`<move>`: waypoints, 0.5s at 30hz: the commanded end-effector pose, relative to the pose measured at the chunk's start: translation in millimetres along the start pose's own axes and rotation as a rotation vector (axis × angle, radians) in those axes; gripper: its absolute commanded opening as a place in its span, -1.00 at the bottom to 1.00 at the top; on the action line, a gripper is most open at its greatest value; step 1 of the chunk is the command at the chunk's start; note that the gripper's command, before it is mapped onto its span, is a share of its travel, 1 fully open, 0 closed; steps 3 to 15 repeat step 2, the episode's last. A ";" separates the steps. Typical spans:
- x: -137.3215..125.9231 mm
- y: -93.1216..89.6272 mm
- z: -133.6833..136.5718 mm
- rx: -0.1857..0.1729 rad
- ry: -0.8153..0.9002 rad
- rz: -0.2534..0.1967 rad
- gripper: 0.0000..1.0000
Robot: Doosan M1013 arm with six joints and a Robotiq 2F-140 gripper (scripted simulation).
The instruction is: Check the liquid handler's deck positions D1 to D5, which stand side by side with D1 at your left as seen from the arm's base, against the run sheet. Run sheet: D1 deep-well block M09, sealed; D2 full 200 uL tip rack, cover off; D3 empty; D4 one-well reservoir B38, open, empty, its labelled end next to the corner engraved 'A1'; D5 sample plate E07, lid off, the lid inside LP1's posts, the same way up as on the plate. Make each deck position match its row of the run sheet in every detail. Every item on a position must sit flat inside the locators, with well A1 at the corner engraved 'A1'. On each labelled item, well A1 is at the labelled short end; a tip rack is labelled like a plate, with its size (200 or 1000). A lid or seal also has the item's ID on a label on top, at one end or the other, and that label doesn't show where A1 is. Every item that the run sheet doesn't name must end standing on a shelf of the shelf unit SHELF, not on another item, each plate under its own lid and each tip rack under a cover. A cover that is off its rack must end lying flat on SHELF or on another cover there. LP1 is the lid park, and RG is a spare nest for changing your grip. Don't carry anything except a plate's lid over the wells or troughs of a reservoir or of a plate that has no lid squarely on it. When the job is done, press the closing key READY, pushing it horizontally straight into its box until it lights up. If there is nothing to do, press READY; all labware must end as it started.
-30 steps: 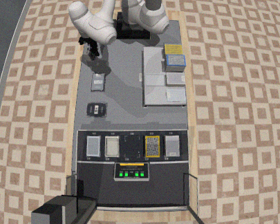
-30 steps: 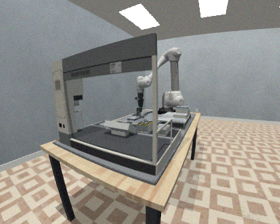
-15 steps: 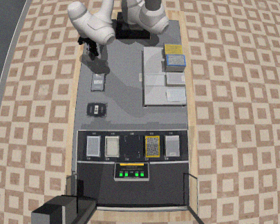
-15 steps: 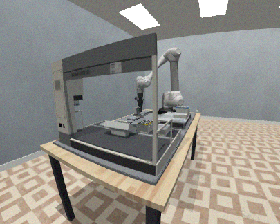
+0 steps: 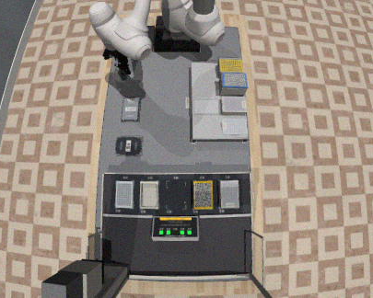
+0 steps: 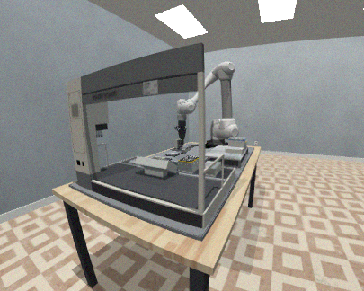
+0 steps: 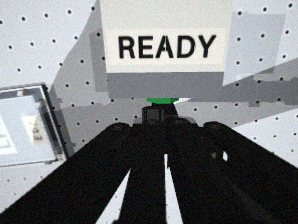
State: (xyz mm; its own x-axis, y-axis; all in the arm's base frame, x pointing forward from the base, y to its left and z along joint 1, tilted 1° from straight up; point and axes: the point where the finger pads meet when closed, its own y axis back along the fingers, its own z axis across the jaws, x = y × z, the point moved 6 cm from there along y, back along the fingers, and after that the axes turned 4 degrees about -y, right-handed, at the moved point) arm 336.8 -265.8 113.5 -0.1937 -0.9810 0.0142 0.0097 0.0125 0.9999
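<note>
Gripper [image 7: 159, 116] sitting with fingers pressed together, pinching nothing, its tip meeting the green key [image 7: 161, 100] under the READY box [image 7: 165, 45]. Only a thin sliver of the key is showing; the rest is tucked beneath the box's lower edge and behind the fingertips. Whether the tip is actually touching the key or just short of it: cannot tell from the wrist view.

Left of the READY box in the wrist view, a framed lid [image 7: 22, 127] with a label is lying flat on the perforated plate; its left side is cut off by the picture edge and its label text is too blurred to read.

From above, the gripper [image 5: 121, 63] shows plainly beside the arm's white elbow [image 5: 121, 32], and the READY box itself is mostly hidden under the gripper. Farther from the READY box, down the desk [image 5: 171, 133], the deck row [image 5: 108, 193] is carrying five positions: a white well plate [image 5: 124, 193], a pale reservoir-like item [image 5: 149, 194], a bare dark nest [image 5: 178, 195], a yellow-framed tip rack [image 5: 203, 194], a grey sealed-looking block [image 5: 229, 193]. Their labels are too small to make out.

Across the desk from the READY box, the shelf unit [image 5: 203, 133] is holding a yellow rack [image 5: 230, 64] and a blue-framed rack [image 5: 234, 82], plus flat grey pieces that are hard to tell apart.
</note>
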 end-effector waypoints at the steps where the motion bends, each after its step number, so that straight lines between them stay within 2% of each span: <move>1: 3.4 -1.3 -0.1 -0.005 0.005 0.000 -0.80; 15: 3.8 -1.2 -0.2 -0.005 0.005 0.000 -0.80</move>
